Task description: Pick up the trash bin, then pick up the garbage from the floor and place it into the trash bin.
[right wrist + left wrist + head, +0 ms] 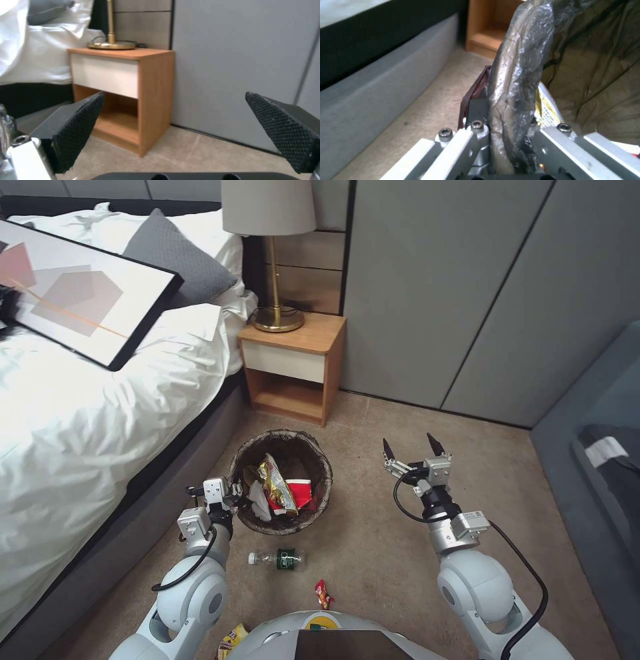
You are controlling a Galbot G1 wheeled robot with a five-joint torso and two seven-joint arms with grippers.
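The trash bin (281, 481) with its dark bag liner is held up beside the bed, holding a gold snack bag, a red-and-white cup and a white tissue. My left gripper (235, 499) is shut on the bin's near-left rim; in the left wrist view the lined rim (516, 75) runs up between the fingers. My right gripper (412, 447) hovers open to the right of the bin, nothing between its fingertips (80, 130). Garbage on the floor: a green-labelled bottle (278, 559) just in front of the bin, a small red wrapper (323, 594), and a yellow snack bag (231, 640) by my base.
The bed (80, 400) with a framed picture (80, 290) lies on the left. A wooden nightstand (293, 367) with a lamp (270, 253) stands behind the bin. Grey wall panels close the back, and a grey seat (600, 460) sits at right. Bare carpet spreads under the right arm.
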